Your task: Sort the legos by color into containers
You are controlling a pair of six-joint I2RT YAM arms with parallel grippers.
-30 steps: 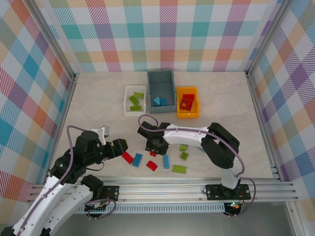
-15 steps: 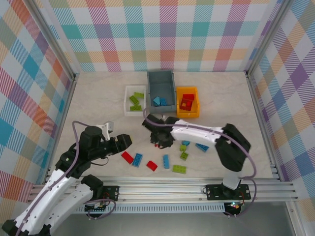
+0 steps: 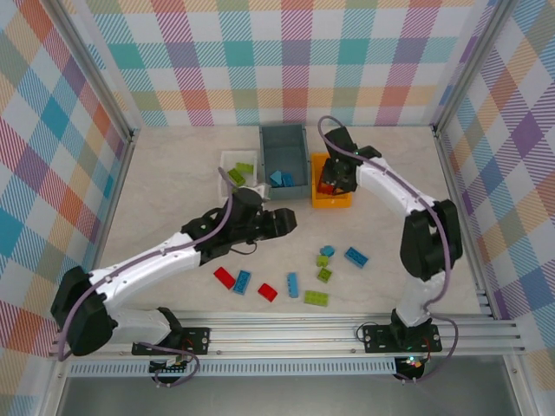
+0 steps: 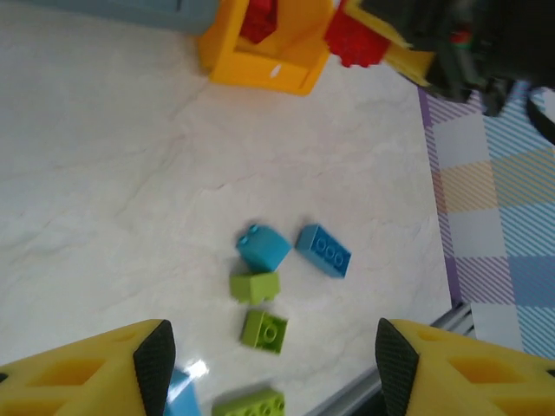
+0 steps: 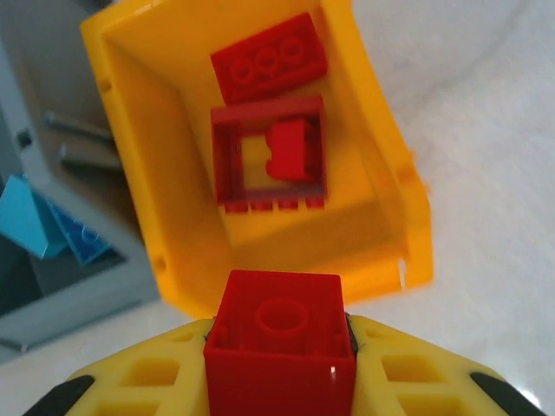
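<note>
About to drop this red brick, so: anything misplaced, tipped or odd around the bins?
Nothing stands out. The orange-yellow bin holds only red bricks, the grey-blue bin blue ones, the white tray green ones as far as it shows. Loose bricks on the table are simply unsorted.

In the left wrist view, the top edge is cutting off the orange-yellow bin [image 4: 260,65], while the bottom edge is cropping a lime brick [image 4: 250,404] and the left claw [image 4: 270,364]; one finger [image 4: 87,377] is hiding part of a blue brick [image 4: 184,394]. In the right wrist view, the frame is cropping the grey-blue bin [image 5: 87,299] and the red brick [image 5: 279,338] in the right claw [image 5: 279,373].
</note>
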